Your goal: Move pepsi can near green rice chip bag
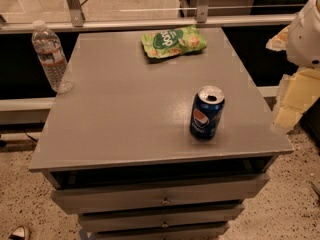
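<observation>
Grey worktop (125, 109) over drawers. Crinkly light green rice chip bag (173, 41) lies at its far edge. Small dark blue pepsi can (206, 112) stands upright front right, well apart from it: move not begun. White arm (305, 34) hangs off the right side, pale claw (292, 101) beneath, clear of the can; wide open.

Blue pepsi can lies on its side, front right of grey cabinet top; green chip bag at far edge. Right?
No: camera view shows the dark blue metal pepsi can upright, front right of the grey cabinet top; crinkly light green chip bag at far edge. The gripper is off the right edge.
</observation>
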`<action>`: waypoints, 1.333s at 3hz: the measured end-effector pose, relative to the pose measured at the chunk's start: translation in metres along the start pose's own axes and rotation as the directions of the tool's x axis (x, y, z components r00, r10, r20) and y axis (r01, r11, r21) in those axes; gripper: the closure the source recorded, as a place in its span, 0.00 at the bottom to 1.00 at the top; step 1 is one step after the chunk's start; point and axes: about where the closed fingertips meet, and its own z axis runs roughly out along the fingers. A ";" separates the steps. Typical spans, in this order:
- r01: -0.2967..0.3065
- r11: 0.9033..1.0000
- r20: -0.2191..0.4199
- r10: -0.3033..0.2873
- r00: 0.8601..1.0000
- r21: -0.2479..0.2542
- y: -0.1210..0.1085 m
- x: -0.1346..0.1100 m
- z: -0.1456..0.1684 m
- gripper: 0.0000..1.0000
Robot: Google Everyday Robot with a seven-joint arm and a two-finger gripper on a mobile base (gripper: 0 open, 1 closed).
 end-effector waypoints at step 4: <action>-0.100 0.990 0.294 0.124 0.948 -0.095 -0.002 -0.014 0.057 0.00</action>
